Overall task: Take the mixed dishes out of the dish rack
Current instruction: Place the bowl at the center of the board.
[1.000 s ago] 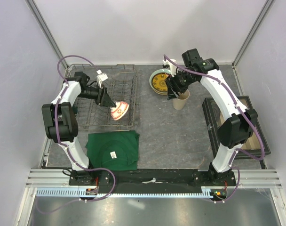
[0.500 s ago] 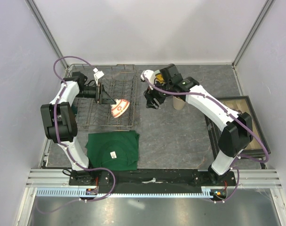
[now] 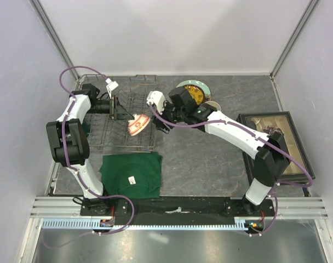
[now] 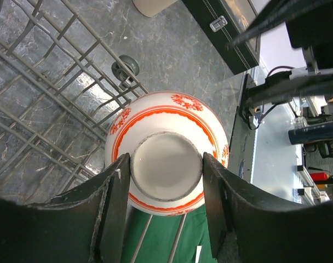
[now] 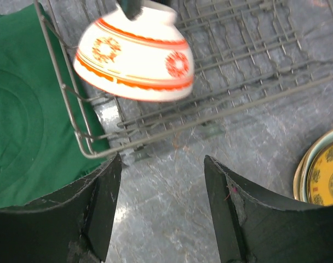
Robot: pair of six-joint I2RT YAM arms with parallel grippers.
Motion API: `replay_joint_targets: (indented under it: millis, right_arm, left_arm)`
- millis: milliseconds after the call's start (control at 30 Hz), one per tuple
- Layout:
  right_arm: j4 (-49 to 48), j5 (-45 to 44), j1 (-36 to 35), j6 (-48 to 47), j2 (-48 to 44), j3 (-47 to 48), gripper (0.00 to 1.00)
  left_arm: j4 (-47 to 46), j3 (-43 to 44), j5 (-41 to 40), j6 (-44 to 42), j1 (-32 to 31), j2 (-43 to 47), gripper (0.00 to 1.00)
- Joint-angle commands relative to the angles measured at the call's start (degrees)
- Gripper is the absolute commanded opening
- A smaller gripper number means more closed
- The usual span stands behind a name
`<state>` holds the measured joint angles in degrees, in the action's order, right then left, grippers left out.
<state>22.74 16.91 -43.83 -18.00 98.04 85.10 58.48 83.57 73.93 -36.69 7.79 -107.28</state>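
Note:
A small red-and-white bowl [image 3: 138,125] hangs upside down over the right part of the grey wire dish rack [image 3: 114,141]. My left gripper [image 3: 129,116] is shut on its foot ring [image 4: 166,164], one finger on each side. In the right wrist view the bowl [image 5: 135,52] floats above the rack's corner [image 5: 237,60]. My right gripper [image 3: 161,124] stands open just right of the rack, above bare table [image 5: 162,164], holding nothing. A yellow-and-dark patterned plate [image 3: 193,93] lies on a pale teal plate [image 3: 205,87] at the back. The tall beige cup [image 3: 213,104] is partly hidden behind the right arm.
A dark green folded cloth [image 3: 131,174] lies in front of the rack, its edge under the rack's corner [image 5: 18,126]. A black compartment box [image 3: 276,143] sits at the right. The plates' rim [image 5: 320,175] shows at the lower right of the right wrist view.
My right arm has swung left, away from the beige cup, to the rack's right edge near the bowl. The left gripper has kept the bowl and held it nearly in place.

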Motion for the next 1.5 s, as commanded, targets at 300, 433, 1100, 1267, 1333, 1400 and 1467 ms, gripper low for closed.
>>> replay_joint_targets:
  millis: [300,433,1100,1267,1333,1400,1467]
  right_arm:
    - [-8.0,-13.7,-7.3,-2.5,4.1,0.1,0.69]
    - [-9.4,-14.9,-7.3,-2.8,5.5,0.2,0.69]
    - [-11.0,-14.4,-7.4,-0.8,8.2,5.3,0.68]
    - [-11.6,-14.0,-7.6,-0.3,7.8,5.5,0.67]
    - [-11.8,-14.0,-7.6,-0.1,7.6,5.6,0.67]
    - [-11.8,-13.8,-7.8,0.3,7.4,6.1,0.66]
    - [-11.5,-13.5,-7.8,0.7,7.4,6.7,0.66]
  left_arm:
    - [1.2,0.4,6.7,2.2,0.6,0.2,0.02]
    - [2.4,0.6,7.0,1.4,0.6,0.2,0.02]
    - [5.6,-0.4,8.3,-1.5,0.6,-0.6,0.01]
    - [9.4,0.2,9.8,-5.2,0.6,-2.1,0.02]
    - [11.6,0.7,10.4,-6.5,0.6,-2.9,0.02]
    - [13.3,1.0,10.6,-8.7,0.6,-3.8,0.01]
    - [15.8,1.4,11.3,-10.8,0.6,-4.4,0.02]
